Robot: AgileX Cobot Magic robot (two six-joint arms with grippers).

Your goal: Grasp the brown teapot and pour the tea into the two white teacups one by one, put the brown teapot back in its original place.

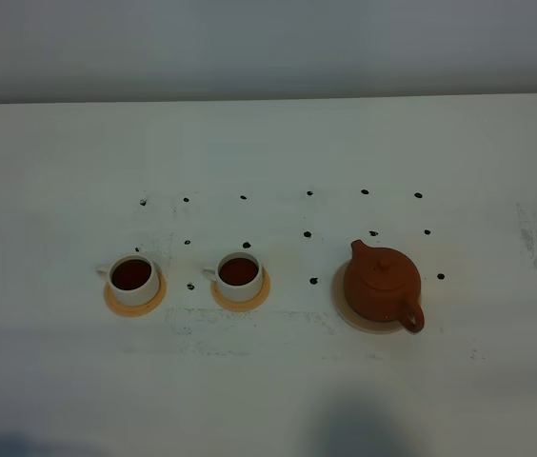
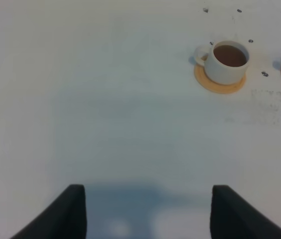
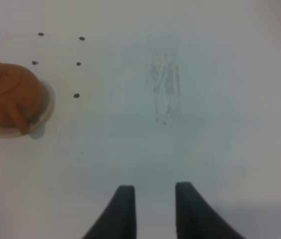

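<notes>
Exterior high view hides both arms; the two white teacups (image 1: 135, 278) hold brown tea, the brown teapot (image 1: 383, 284) sits lidded. Left jaws spread, right jaws narrowly parted, empty.

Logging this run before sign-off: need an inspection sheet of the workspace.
Surface: white table, black dot marks, grey smudge right of the pot.
Job's things: brown teapot upright on the coaster; two white teacups on orange saucers, both holding brown tea.
Clutter: nothing seen.
Grippers: left gripper open, empty; right gripper jaws narrowly apart, empty; both clear of the items.
Cables: nothing seen.
Surroundings: plain grey wall.
</notes>
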